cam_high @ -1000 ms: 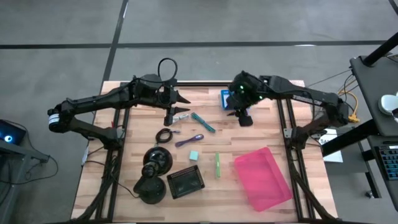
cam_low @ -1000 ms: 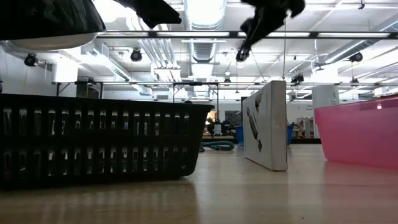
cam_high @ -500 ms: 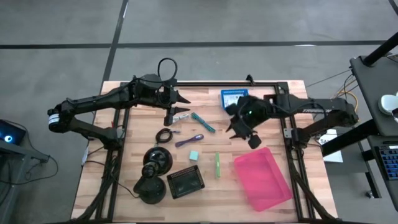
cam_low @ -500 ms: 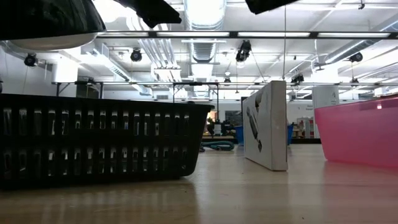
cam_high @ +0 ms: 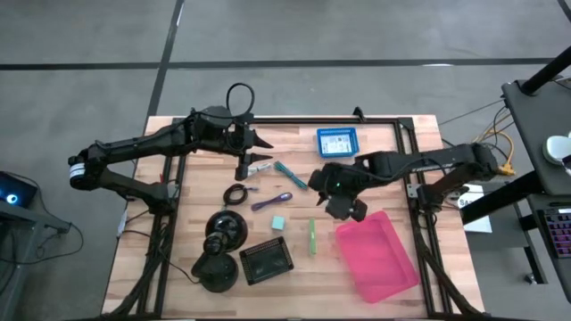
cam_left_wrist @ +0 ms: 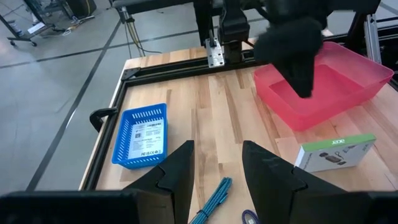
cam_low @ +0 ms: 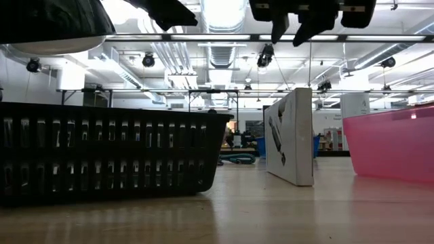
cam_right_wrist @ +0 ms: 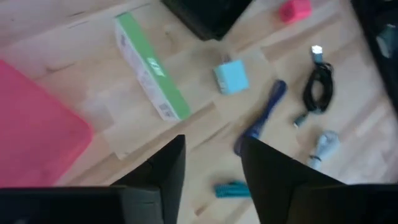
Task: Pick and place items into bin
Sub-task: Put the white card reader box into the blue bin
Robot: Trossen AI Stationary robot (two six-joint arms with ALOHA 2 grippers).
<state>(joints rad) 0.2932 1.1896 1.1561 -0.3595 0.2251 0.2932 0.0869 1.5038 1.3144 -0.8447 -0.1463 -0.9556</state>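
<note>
The items lie on the wooden table: a white packet (cam_high: pixel 260 165), a bundled teal cable (cam_high: pixel 292 175), a bundled purple cable (cam_high: pixel 272 201), a coiled black cable (cam_high: pixel 235 193), a pale teal cube (cam_high: pixel 278 222) and a thin white box with a green edge (cam_high: pixel 312 236). The pink bin (cam_high: pixel 376 254) stands at the near right. My left gripper (cam_left_wrist: pixel 214 168) hangs open above the white packet and the teal cable's end, holding nothing. My right gripper (cam_right_wrist: pixel 211 162) is open and empty. It hangs above the table by the bin's far left corner (cam_high: pixel 343 225), pointing steeply down toward the green-edged box (cam_right_wrist: pixel 152 74) and the cube (cam_right_wrist: pixel 230 78).
A blue basket (cam_high: pixel 337 141) sits at the far middle. A black slatted basket (cam_high: pixel 268 260) and two black domed objects (cam_high: pixel 227 227) stand at the near left. Black rails (cam_high: pixel 410 178) run along the table's sides. Bare wood lies between the green-edged box and the bin.
My right gripper has swung from over the blue basket toward the table's near edge and down, rolling about its own axis. It now hangs by the pink bin's far left corner. The blue basket stays on the table.
</note>
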